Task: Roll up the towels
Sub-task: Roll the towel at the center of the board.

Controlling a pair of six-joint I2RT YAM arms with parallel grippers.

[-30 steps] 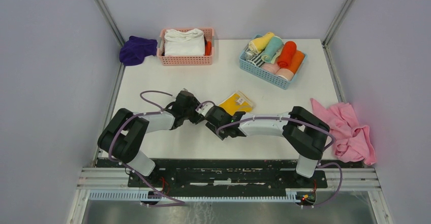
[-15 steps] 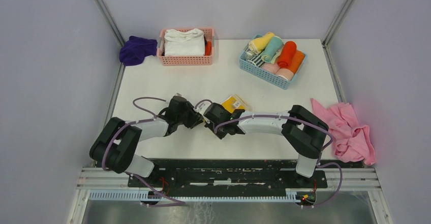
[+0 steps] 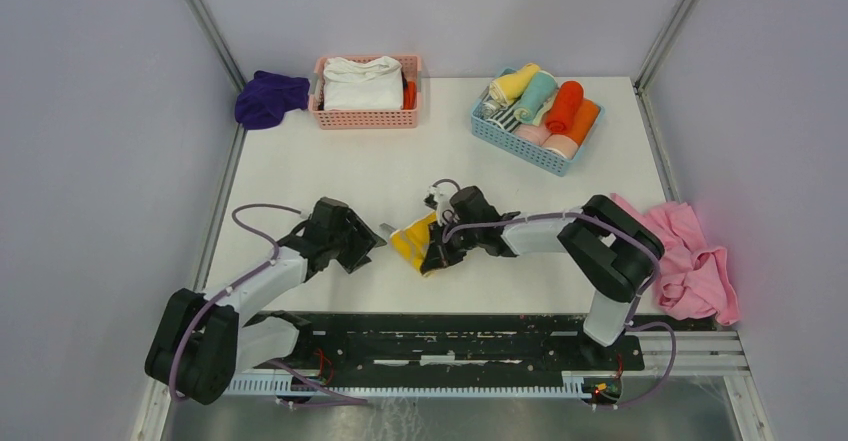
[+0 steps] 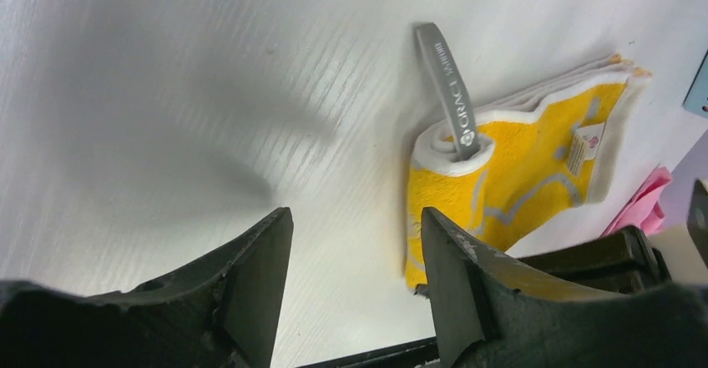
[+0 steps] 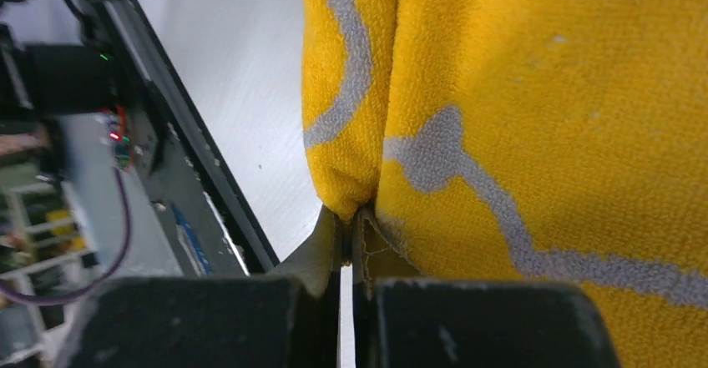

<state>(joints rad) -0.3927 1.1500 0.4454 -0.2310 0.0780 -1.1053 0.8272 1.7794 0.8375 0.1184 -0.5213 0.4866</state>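
At near centre of the table, the yellow towel (image 3: 415, 244) lies part-rolled, one end coiled around a grey loop (image 4: 447, 84). Right gripper (image 5: 349, 218) is pinched tight on a fold of it; left gripper (image 4: 355, 226) stands open and empty, just to its left. The purple towel (image 3: 268, 97) sits bunched at far left. Recommended: hold the pinch, wind evenly, and steady the coiled end with the left. Against a second ago, the left arm has withdrawn leftward and widened, the right has closed, and the towel lies nearer.

grey loop (image 4: 449, 84) on yellow towel (image 4: 522, 180): "grac", prob. grace; white tag (image 4: 582, 144) unreadable.
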